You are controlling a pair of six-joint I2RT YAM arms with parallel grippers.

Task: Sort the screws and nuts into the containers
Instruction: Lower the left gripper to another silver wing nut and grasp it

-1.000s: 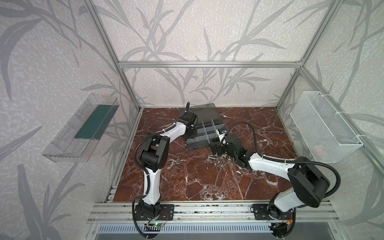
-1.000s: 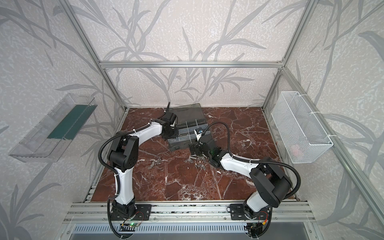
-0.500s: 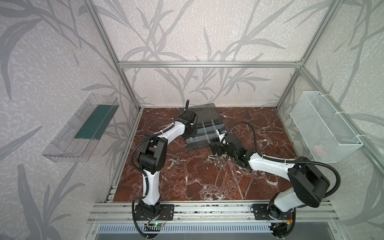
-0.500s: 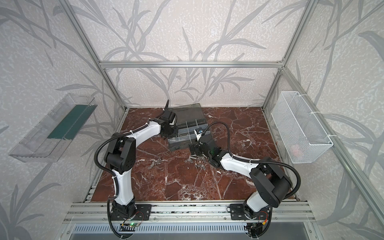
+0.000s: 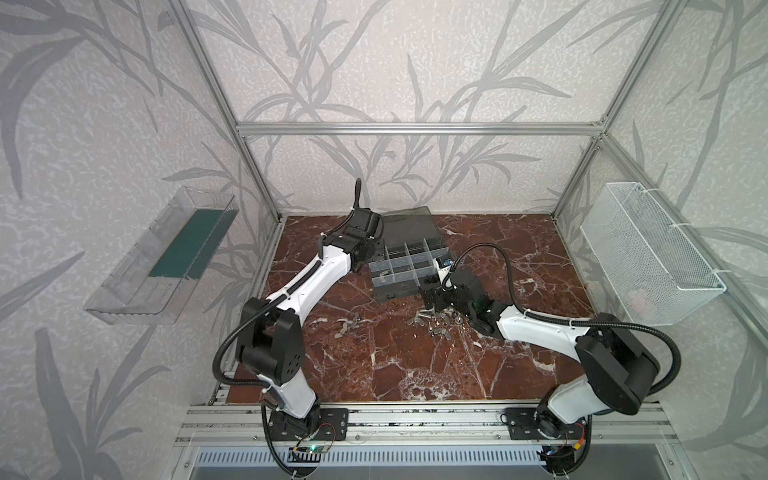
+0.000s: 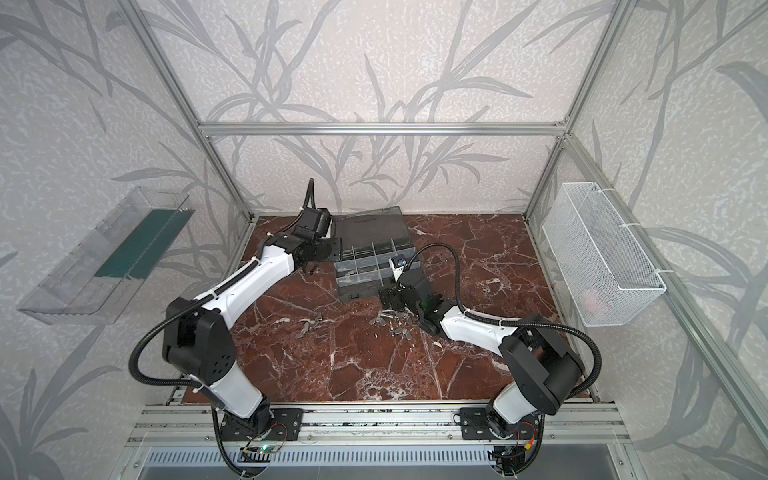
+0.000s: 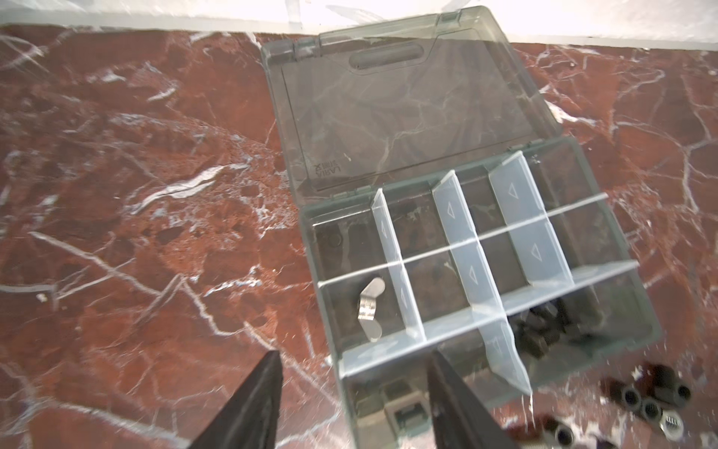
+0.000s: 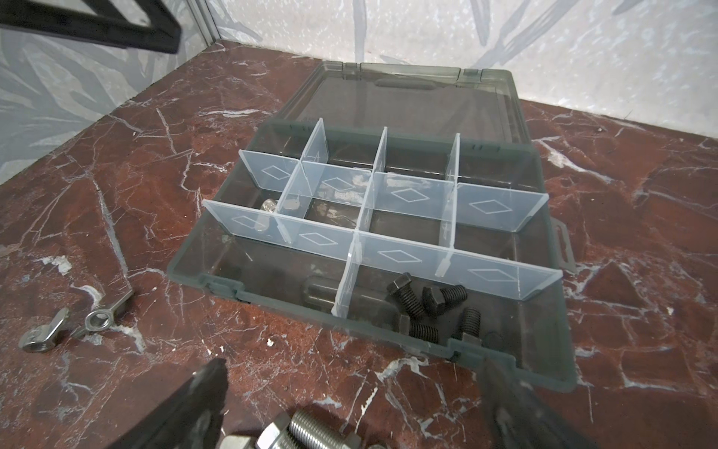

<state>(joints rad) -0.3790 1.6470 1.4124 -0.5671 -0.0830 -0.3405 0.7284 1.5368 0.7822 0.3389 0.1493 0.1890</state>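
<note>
The dark grey organizer case [image 5: 395, 291] [image 6: 360, 291] lies with its lid flat behind it; whitish dividers form its containers [image 7: 462, 233]. One silver wing nut [image 7: 371, 307] rests in a left-side compartment, and several black bolts [image 8: 427, 307] [image 7: 544, 330] lie in a front one. My left gripper [image 7: 353, 353] [image 5: 372, 254] hangs open over the case's left edge, holding nothing. My right gripper [image 8: 353, 369] [image 5: 432, 297] stands open, low in front of the case, with a silver bolt [image 8: 307, 431] just before it. Loose screws and nuts [image 5: 436, 322] are scattered on the marble.
Two wing nuts [image 8: 66, 326] [image 5: 345, 326] lie apart, left of the main pile. Black nuts [image 7: 641, 396] sit by the case's front corner. A white mesh basket [image 5: 648, 257] hangs on the right wall and a clear tray [image 5: 162, 253] on the left wall.
The left arm's elbow has swung out and down to the left, and its gripper has drawn back a little toward the case's left edge. The right arm has not moved.
</note>
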